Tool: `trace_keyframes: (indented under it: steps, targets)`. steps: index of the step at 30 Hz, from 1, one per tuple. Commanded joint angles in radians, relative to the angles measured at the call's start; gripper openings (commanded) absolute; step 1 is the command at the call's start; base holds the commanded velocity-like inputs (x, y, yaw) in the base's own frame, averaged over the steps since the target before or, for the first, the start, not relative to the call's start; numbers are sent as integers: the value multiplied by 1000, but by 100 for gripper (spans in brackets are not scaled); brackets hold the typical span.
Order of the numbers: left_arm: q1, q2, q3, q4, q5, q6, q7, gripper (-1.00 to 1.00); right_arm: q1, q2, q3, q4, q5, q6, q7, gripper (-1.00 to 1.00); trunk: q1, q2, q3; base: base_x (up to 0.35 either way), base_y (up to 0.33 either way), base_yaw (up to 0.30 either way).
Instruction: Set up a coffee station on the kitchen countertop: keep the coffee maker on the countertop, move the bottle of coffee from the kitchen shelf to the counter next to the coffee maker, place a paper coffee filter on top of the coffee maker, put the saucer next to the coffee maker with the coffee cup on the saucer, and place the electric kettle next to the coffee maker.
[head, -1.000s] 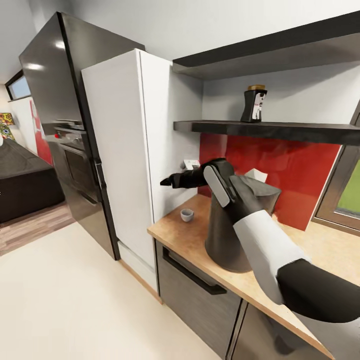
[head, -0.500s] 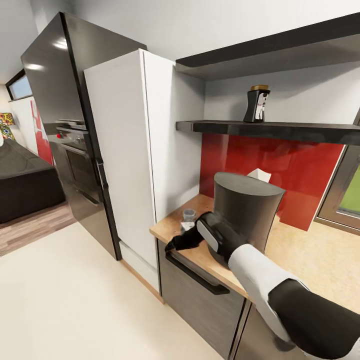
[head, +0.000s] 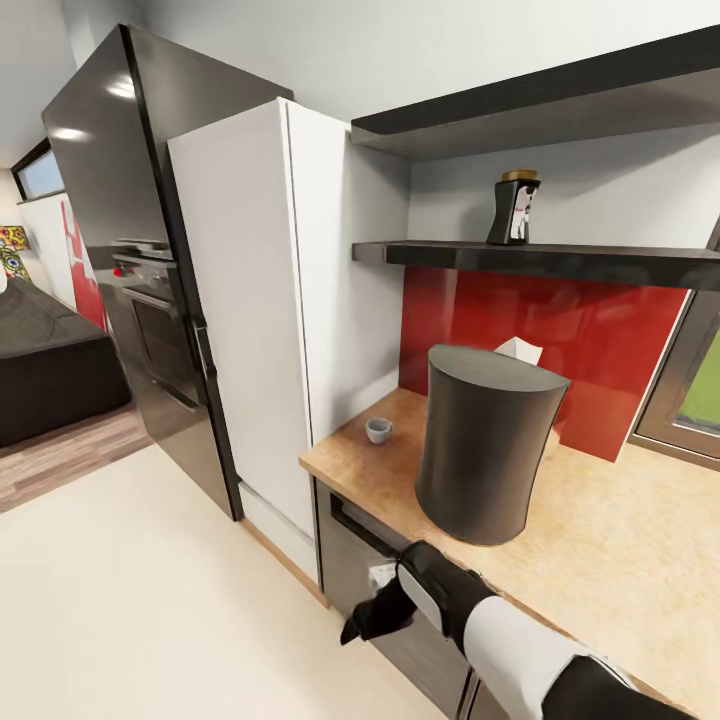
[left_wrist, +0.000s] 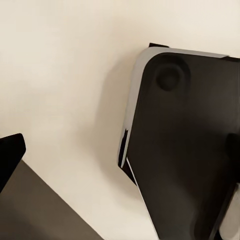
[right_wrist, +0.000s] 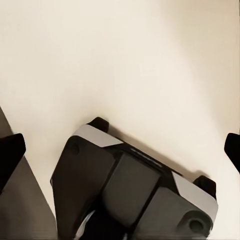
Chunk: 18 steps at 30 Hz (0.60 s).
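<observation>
One coffee cup (head: 378, 430) sits beside the coffee maker (head: 486, 444)

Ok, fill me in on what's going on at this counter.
Nothing is being held right now. A gripper hangs low in front of the cabinet, below the countertop edge. The coffee maker stands on the countertop with the coffee cup nearby and the paper coffee filter peeking out behind it. The bottle of coffee sits on the kitchen shelf.

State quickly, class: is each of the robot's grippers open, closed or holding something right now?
Left gripper: open, holding nothing.
Right gripper: open, holding nothing.
</observation>
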Motion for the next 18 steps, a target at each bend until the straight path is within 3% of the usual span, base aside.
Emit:
trace_keyframes:
  steps: [1, 6, 7, 9, 14, 18]
  targets:
    - [1, 0, 2, -2, 5, -1, 0, 100, 5, 0, 3, 4, 4, 0, 6, 100, 1, -1, -1, 0, 0, 0]
    - [-1, -2, 2, -3, 3, -1, 0, 100, 63, 0, 4, 82, 10, -77, 2, 100, 1, -1, -1, 0, 0, 0]
    - [-1, -3, 2, -3, 1, -3, 0, 100, 96, 0, 3, 202, 12, -192, -2, 100, 1, -1, -1, 0, 0, 0]
    - [-1, -3, 0, -3, 0, -5, 0, 100, 117, 0, 2, 278, 15, -283, -4, 100, 1, -1, -1, 0, 0, 0]
    - [-1, -5, -5, -3, -1, -9, -1, 100, 243, 0, 2, 322, 22, -475, -6, 100, 1, -1, -1, 0, 0, 0]
    - [-1, -9, -8, -5, -2, -10, -3, 100, 308, -48, 2, 328, 22, -556, -33, 100, 1, -1, -1, 0, 0, 0]
